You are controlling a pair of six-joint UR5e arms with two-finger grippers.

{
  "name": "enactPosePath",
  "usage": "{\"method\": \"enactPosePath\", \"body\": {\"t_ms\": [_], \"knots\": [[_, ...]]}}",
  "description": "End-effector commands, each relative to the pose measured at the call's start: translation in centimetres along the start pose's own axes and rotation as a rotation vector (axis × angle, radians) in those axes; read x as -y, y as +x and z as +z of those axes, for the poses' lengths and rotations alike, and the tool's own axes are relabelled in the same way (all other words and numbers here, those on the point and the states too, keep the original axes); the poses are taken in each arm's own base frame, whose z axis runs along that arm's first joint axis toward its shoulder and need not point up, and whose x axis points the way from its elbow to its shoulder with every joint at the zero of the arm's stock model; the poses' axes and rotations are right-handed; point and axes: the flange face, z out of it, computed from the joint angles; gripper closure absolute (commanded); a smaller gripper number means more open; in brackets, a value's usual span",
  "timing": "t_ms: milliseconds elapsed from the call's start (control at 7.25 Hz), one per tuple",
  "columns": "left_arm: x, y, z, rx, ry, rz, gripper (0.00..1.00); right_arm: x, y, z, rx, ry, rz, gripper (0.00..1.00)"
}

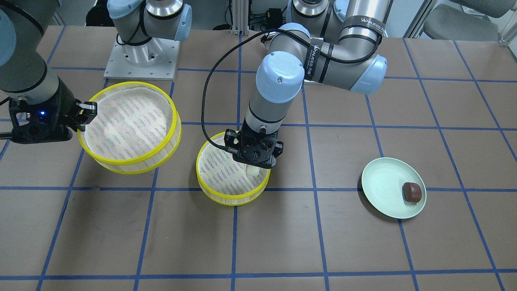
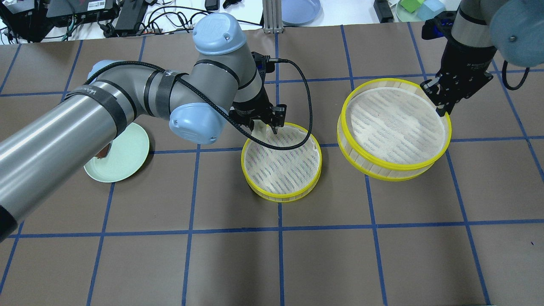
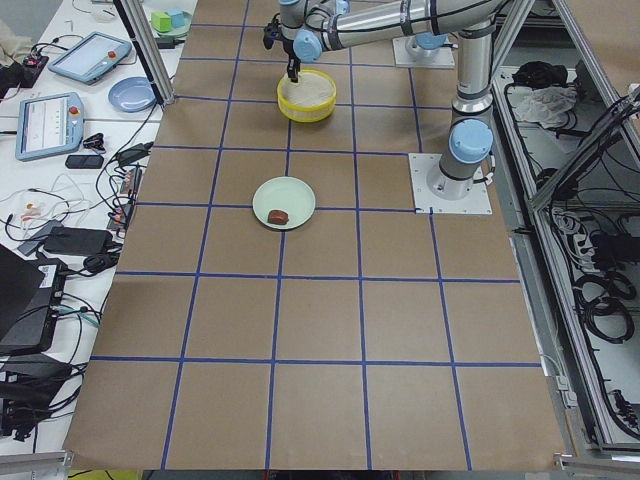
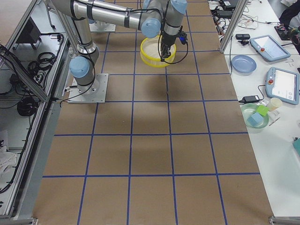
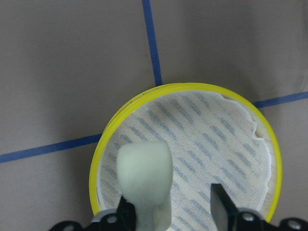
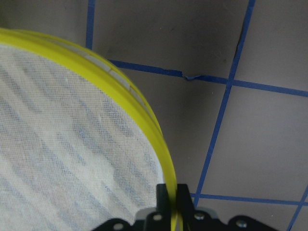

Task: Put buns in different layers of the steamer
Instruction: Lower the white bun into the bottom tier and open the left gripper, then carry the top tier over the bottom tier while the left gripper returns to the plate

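Note:
The cream-white bun [image 5: 144, 173] is still above the lower steamer layer [image 1: 232, 200], against one finger of my left gripper [image 5: 173, 202]. That gripper is open, with a gap between the bun and the other finger [image 5: 220, 204]. It hangs over the layer. My right gripper [image 2: 440, 104] is shut on the yellow rim of the second steamer layer [image 2: 395, 165] and holds it tilted, raised off the table [image 1: 129, 165]. This layer is empty. The dark reddish-brown bun [image 1: 412, 192] lies on the pale green plate [image 1: 379, 182].
The plate sits on my left side, partly under my left arm in the overhead view [image 2: 127, 161]. The table is brown paper with blue tape lines [image 1: 315, 188]. Tablets, plates and cables lie beyond the table's far edge [image 2: 297, 8].

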Motion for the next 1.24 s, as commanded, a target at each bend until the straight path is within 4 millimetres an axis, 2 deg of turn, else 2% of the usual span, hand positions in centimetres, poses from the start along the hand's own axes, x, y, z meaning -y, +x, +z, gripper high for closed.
{"method": "enactPosePath", "body": {"t_ms": [0,414,552,690,828,966,1103], "knots": [[0.0,0.3,0.0,-0.016,0.004,-0.011,0.00,-0.1,-0.4,0.4,0.003,-0.007,0.010,1.00],[-0.3,0.8,0.1,-0.037,-0.015,-0.061,0.00,0.0,-0.8,0.4,0.002,-0.008,0.011,1.00],[-0.5,1.2,-0.6,-0.039,-0.005,-0.074,0.00,0.0,-0.9,0.3,0.001,-0.006,0.012,1.00],[-0.3,0.0,-1.6,-0.033,-0.004,-0.099,0.00,0.1,-2.3,0.3,-0.002,-0.005,0.041,1.00],[1.4,-5.1,-2.9,-0.025,0.001,-0.174,0.00,0.5,-6.2,0.3,0.014,0.002,0.103,1.00],[2.6,-11.2,-4.3,-0.022,0.014,-0.259,0.00,1.1,-10.2,0.8,0.013,0.006,0.132,1.00],[3.2,-16.5,-4.5,-0.015,-0.004,-0.239,0.00,2.4,-14.2,1.8,0.003,0.033,0.159,1.00]]}}
